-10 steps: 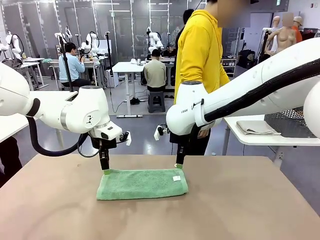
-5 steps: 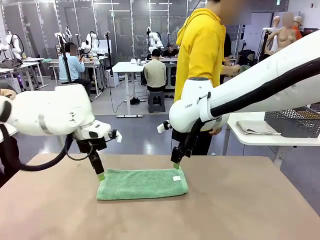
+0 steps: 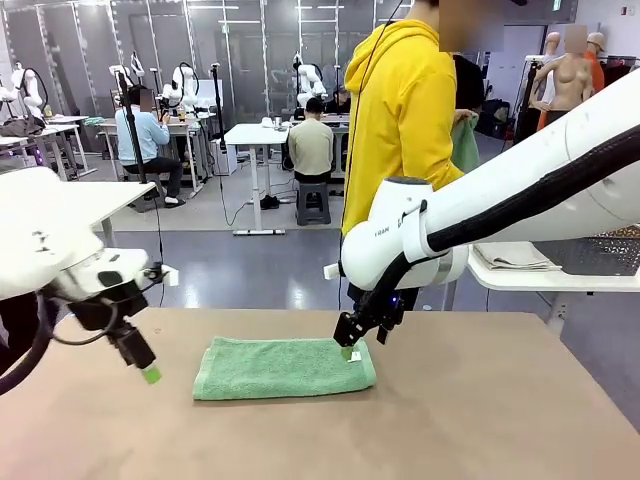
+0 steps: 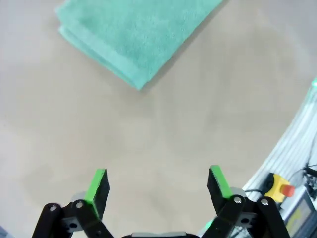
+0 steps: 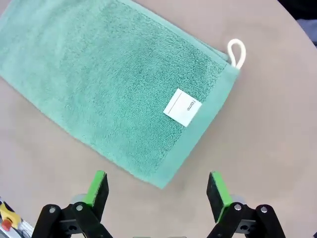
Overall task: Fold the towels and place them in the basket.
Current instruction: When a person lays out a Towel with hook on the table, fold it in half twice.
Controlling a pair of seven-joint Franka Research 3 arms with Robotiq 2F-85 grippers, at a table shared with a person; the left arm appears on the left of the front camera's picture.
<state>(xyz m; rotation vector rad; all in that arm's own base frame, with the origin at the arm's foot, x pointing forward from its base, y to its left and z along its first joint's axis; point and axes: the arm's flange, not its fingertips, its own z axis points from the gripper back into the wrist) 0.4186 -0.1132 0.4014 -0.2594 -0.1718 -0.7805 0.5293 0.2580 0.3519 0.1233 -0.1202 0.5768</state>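
Folded mint green terry-cloth towel (image 3: 283, 368) lies flat mid-desk, nearer the far edge. Left gripper (image 4: 158, 172): fingers spread wide, empty, over bare desk off towel's left end. Right gripper (image 5: 157, 174): spread wide, empty, just above towel's tagged right end.

Grey floor (image 3: 262, 270), white desks (image 3: 255, 133), black stool (image 3: 312, 203) — dark panelled back wall (image 3: 240, 60)
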